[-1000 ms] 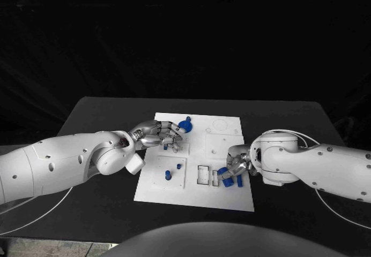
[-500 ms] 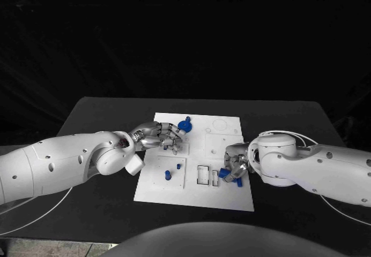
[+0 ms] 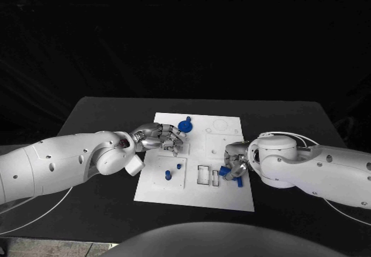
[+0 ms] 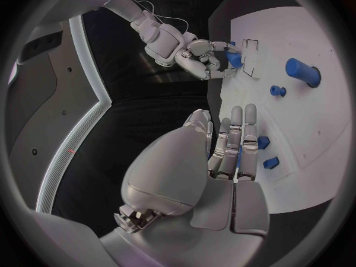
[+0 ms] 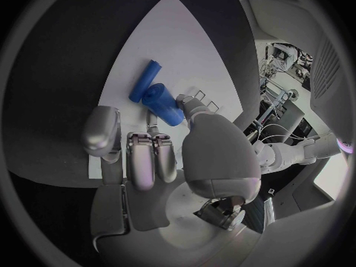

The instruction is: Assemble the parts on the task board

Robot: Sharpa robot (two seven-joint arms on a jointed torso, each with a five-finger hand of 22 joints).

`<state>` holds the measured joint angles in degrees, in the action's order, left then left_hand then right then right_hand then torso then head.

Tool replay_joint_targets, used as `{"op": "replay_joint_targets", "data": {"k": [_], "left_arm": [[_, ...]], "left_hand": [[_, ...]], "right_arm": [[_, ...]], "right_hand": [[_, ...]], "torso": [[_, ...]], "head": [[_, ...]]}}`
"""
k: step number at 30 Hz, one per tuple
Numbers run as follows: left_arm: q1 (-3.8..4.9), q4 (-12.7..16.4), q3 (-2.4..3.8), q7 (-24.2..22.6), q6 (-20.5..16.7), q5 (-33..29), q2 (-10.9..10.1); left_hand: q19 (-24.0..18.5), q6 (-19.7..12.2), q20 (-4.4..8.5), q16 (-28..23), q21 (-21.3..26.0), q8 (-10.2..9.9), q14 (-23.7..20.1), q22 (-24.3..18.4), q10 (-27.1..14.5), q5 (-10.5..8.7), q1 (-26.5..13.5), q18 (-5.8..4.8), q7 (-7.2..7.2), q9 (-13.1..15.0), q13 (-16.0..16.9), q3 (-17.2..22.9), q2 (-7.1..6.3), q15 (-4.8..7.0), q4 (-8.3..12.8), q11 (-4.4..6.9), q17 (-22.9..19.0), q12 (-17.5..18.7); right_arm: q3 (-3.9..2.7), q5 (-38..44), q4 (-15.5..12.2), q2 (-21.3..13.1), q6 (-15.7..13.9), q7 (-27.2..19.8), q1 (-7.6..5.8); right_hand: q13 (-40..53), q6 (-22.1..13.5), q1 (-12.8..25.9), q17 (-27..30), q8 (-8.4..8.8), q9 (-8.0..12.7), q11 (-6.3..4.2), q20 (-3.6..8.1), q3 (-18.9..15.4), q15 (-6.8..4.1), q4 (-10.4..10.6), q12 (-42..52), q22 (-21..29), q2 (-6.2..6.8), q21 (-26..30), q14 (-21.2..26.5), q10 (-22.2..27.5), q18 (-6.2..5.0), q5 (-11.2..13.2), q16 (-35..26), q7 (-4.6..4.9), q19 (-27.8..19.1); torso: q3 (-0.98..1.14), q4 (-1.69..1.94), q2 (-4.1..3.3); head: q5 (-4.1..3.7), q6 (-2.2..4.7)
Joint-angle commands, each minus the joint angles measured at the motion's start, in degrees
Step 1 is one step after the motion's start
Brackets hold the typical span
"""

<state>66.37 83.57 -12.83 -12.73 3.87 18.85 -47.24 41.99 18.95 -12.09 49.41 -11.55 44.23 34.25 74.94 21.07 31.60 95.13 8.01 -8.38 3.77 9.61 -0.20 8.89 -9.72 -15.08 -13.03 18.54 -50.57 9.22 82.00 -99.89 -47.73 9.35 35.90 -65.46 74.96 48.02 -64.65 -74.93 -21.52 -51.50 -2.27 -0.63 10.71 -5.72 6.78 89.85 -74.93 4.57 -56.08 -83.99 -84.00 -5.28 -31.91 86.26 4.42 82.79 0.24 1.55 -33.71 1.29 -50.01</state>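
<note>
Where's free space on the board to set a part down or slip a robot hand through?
Bare patches on the task board: the near strip below the rectangular slots, and the far right corner around the round outline. Crowded: the left robot hand covers the far left by the large blue part; the right robot hand holds a blue part beside the slots.

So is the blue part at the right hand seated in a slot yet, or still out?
Out. The right hand holds the blue part in its fingers, beside the rectangular slots, which look empty.

Matt white task board (image 3: pixel 224 193), glossy blue plastic parts (image 3: pixel 185 126), matt black table (image 3: pixel 108 112)
</note>
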Motion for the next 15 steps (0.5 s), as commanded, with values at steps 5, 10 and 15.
{"op": "replay_joint_targets", "data": {"k": [5, 10, 15], "left_arm": [[-0.06, 0.01, 0.02, 0.24, 1.56, 0.54, 0.04], [-0.08, -0.05, 0.02, 0.29, 1.65, 0.55, 0.05], [-0.13, -0.14, 0.02, 0.3, 1.68, 0.55, 0.09]], "left_hand": [[-0.22, 0.35, 0.02, -0.13, -0.32, -0.28, 0.26, 0.6, 0.62, 0.22, 0.34, -1.19, -1.11, 0.03, -0.11, 0.46, -0.43, -0.01, -0.02, 0.04, -0.06, 0.22], [-0.22, 0.35, 0.02, -0.13, -0.32, -0.28, 0.26, 0.6, 0.62, 0.22, 0.34, -1.19, -1.11, 0.03, -0.11, 0.46, -0.43, -0.01, -0.02, 0.04, -0.06, 0.22], [-0.21, 0.37, 0.03, -0.13, -0.37, -0.33, 0.29, 0.71, 0.78, 0.23, 0.34, -1.21, -1.14, 0.03, -0.14, 0.58, -0.46, -0.02, -0.01, 0.04, -0.07, 0.26]], "right_arm": [[0.25, -11.94, 0.46, -1.04, -4.79, -1.07, 0.25], [0.22, -20.23, 0.43, -1.89, -7.48, -1.41, -0.43], [0.2, -29.12, 0.63, -2.33, -10.14, -1.79, -1.52]], "right_hand": [[15.04, 4.06, 0.04, -8.14, -0.14, 1.44, 0.49, -0.25, 10.75, 0.36, -10.16, 0.15, -7.46, -2.23, -1.46, -4.85, -6.0, -0.42, -1.97, 0.76, -1.99, 0.77], [15.04, 5.58, 0.96, -7.06, 0.15, 2.64, 0.18, -0.17, 10.73, 0.16, -9.73, 0.15, -7.4, -2.25, -1.37, -4.67, -6.0, -0.45, 0.22, 0.37, -2.44, 0.91], [15.04, 6.45, 1.47, -7.02, 0.26, 3.31, 0.03, -0.08, 10.75, 0.04, -9.31, 0.15, -7.53, -2.53, -2.06, -4.66, -6.0, -0.3, 2.45, 0.4, -2.67, 1.17]], "torso": [[0.01, -0.07, 0.0], [0.0, -0.07, 0.03], [0.0, -0.03, 0.08]], "head": [[0.22, 0.01], [0.04, 0.01], [-0.13, 0.01]]}}
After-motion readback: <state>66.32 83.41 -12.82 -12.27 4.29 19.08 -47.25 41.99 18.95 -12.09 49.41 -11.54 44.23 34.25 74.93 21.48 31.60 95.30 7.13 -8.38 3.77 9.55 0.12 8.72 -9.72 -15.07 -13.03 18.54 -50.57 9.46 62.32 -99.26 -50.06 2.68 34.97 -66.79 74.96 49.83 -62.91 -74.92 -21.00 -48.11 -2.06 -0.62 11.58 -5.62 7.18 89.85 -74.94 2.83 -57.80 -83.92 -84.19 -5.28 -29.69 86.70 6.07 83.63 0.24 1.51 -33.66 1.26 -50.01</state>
